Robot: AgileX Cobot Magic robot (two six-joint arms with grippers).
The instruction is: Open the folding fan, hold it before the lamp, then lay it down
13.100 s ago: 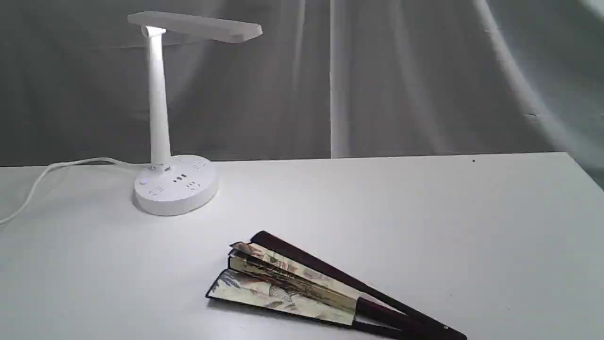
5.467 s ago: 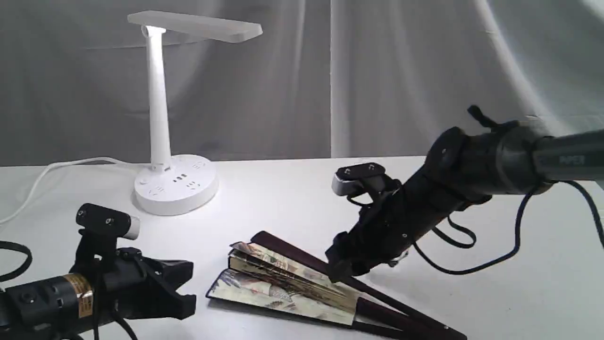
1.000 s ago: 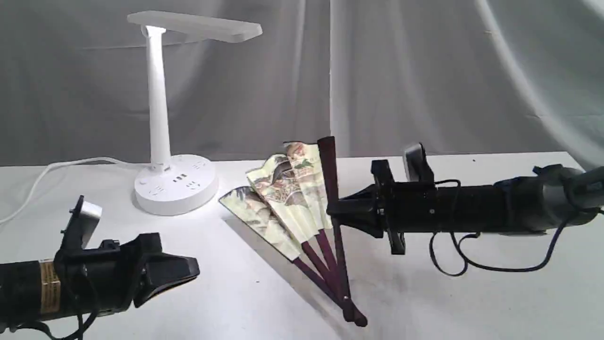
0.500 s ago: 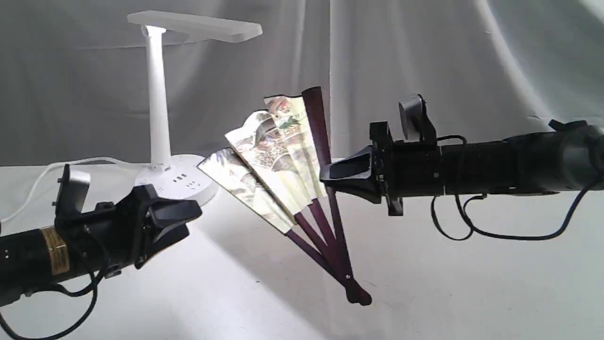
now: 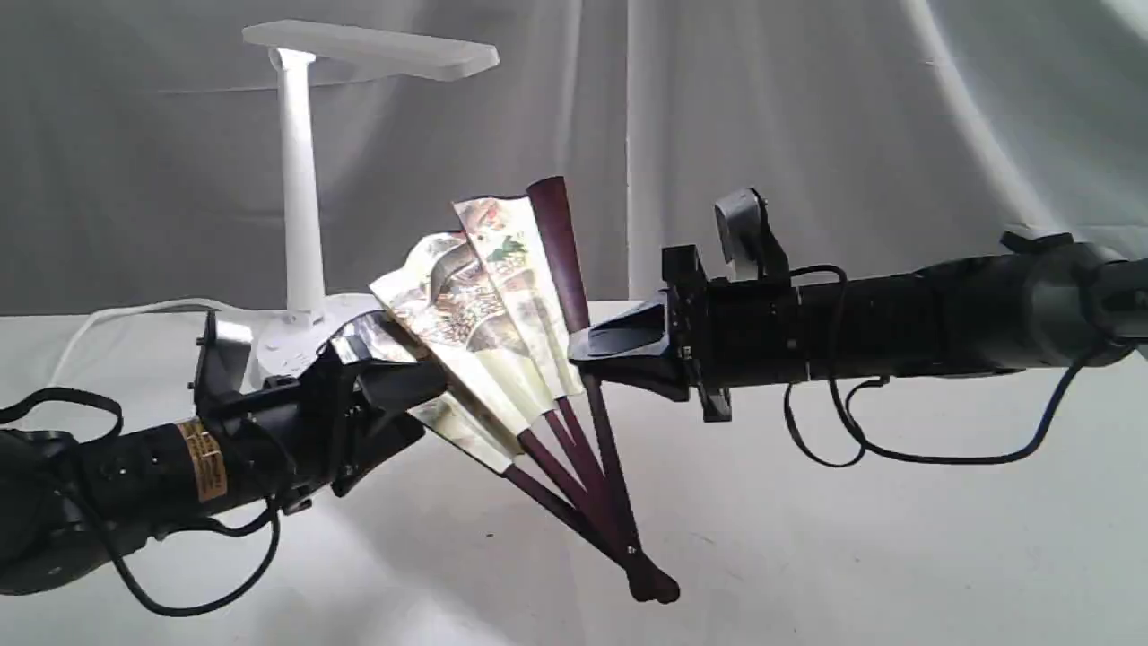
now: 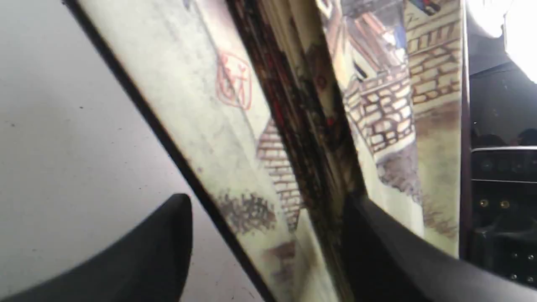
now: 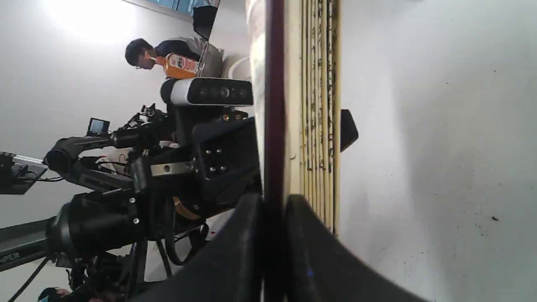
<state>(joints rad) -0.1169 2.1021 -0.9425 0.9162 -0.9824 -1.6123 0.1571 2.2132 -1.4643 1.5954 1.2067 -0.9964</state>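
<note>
The folding fan (image 5: 484, 314) is partly spread and stands nearly upright above the table, pivot end low. My right gripper (image 5: 585, 357) is shut on its maroon guard (image 7: 275, 126), fingers pressed to either side of the guard. My left gripper (image 5: 420, 405) is open and straddles the fan's leftmost cream fold (image 6: 235, 138). One finger (image 6: 147, 251) stands apart from the black edging and the other (image 6: 398, 260) lies against the paper. The white lamp (image 5: 300, 206) stands behind at the left, its base partly hidden by my left arm.
The white table (image 5: 852, 556) runs under both arms. The lamp's cord (image 5: 117, 314) trails off to the left. A grey curtain (image 5: 807, 135) closes the back. The left arm's camera (image 7: 205, 92) shows close to the fan in the right wrist view.
My right gripper has raised the fan off the table and carried it left. My left gripper has risen and moved right until its fingers straddle the fan's leftmost fold.
</note>
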